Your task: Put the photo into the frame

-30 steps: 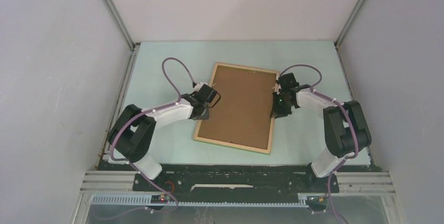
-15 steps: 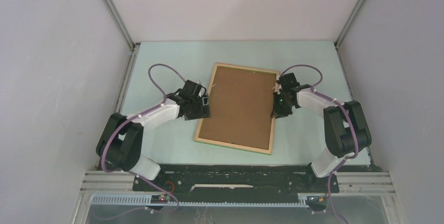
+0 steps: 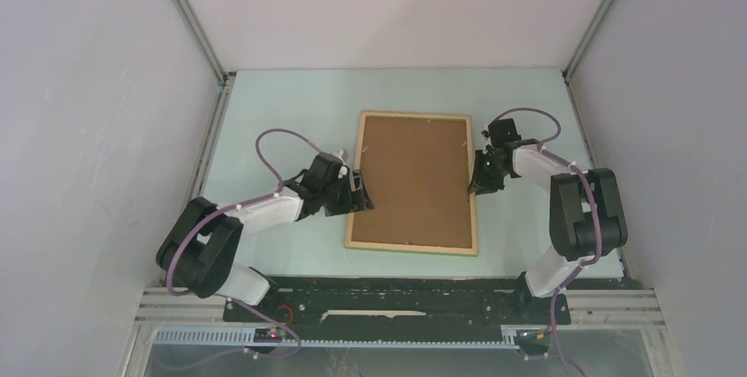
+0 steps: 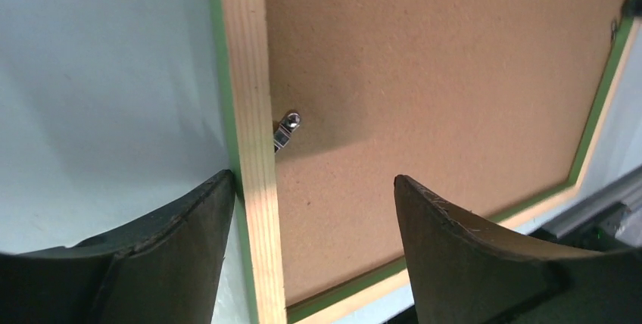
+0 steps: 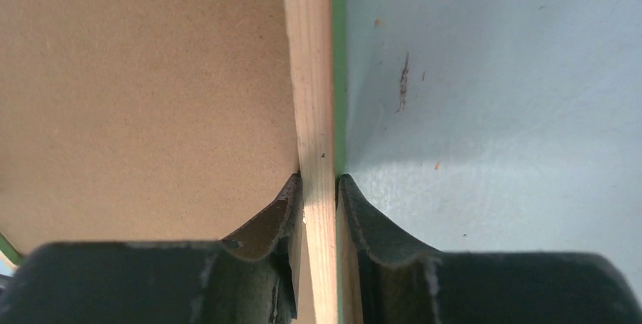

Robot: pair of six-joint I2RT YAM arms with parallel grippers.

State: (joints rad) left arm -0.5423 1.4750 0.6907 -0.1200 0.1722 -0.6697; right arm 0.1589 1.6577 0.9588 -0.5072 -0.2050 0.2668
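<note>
**A:** Right gripper: how is it being observed?

**B:** It is being seen clamped on the frame. The frame's right rail is being pinched between the two fingers. One finger is lying on the rail's inner side, over the brown board. The other is lying on the rail's outer side, over the table.

**A:** And the left gripper?

**B:** Its jaws are being held wide apart and nothing is being gripped. The frame's left rail is being straddled near its near end. One finger is being seen just outside the rail's green edge, the other inside the frame above the board. Whether the outer finger is touching the rail cannot be told.

**A:** Where is the frame being recorded?

**B:** It is lying flat on the table between the two grippers, pale wood face up, with green showing along its outer edges. Its opening is being filled by the brown board. A small metal tab is being noted at the left rail's inner side, resting on the board's edge, just beyond the left gripper.

**A:** The arms?

**B:** Each is being reached in from its own side of the frame.
</note>
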